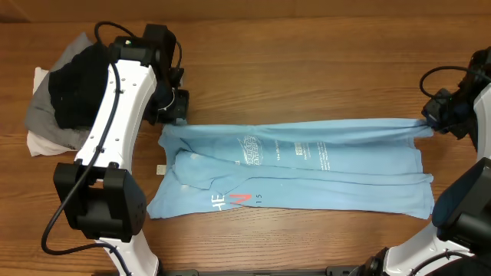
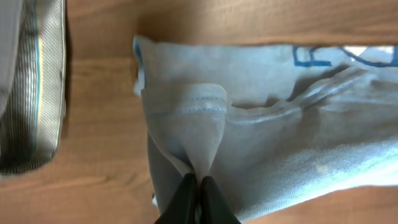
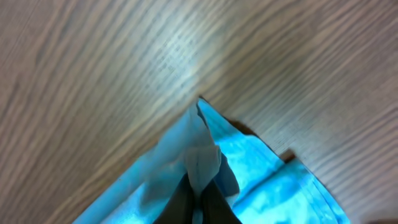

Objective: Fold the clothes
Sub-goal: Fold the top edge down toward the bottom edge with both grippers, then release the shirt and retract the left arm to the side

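The sky-blue T-shirt [image 1: 322, 180] is in the middle of the wooden bench [image 1: 307, 54], spread lengthwise from left to right. Its far edge is pulled into a taut ridge between the 2 pincers. White print [image 1: 250, 147] sits near the middle of the cloth, and red and white letters [image 1: 234, 201] sit near the front edge at the left.

The left pincer [image 1: 176, 115] is closed on the shirt's far left corner. In the left wrist view its fingers [image 2: 186, 199] meet on a bunched fold of blue cloth with a stitched hem. The right pincer [image 1: 428, 123] is closed on the far right corner, and the right wrist view shows the cloth drawn up into a peak between its fingers [image 3: 214, 202].

A pile of other clothes [image 1: 61, 100], black on top with grey and white beneath, sits at the bench's far left corner. It is apart from the shirt, just behind the white left arm [image 1: 115, 130], which crosses in front of it and hides part of it. In the left wrist view a grey striped garment [image 2: 31, 93] lies left of the shirt, with bare wood between them. A small pale scrap [image 1: 161, 169] lies just beside the shirt's left edge, too small to identify. The right arm [image 1: 468, 203] is just beside the shirt's near right corner.
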